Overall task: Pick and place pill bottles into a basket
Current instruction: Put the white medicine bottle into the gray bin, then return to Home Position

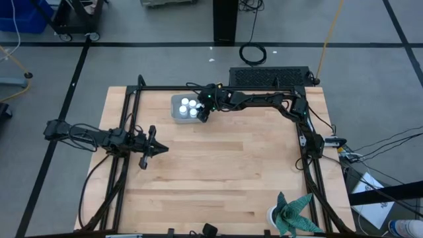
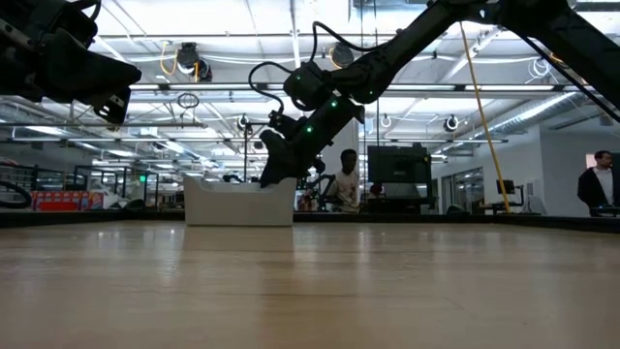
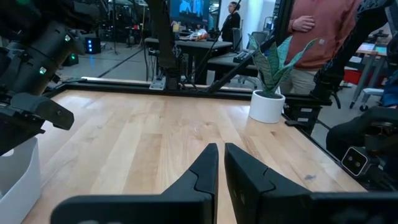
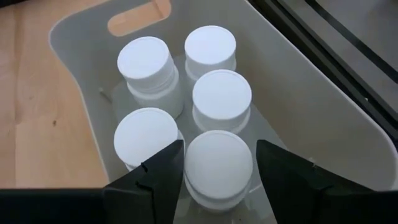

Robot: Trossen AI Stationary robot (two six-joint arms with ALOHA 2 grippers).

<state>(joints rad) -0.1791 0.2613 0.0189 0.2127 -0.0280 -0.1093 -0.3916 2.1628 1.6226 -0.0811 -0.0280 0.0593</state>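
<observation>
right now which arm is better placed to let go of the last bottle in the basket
Right. Its tool straddles the fifth pill bottle inside the basket; the left tool waits over bare table, away from it.

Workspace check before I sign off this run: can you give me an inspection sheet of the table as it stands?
Surface: wooden table, bare over most of its top.
Job's things: five pill bottles stand upright, packed together inside the basket at the table's far edge; none left on the wood.
Clutter: potted plant at the near right corner.
Grippers: right gripper is down in the basket, its fingers either side of one bottle with a gap showing; left gripper shut, waiting over the left side.
Cables: black coil and yellow line on the floor beyond the table.
Surroundings: people stand beyond the table.
</observation>
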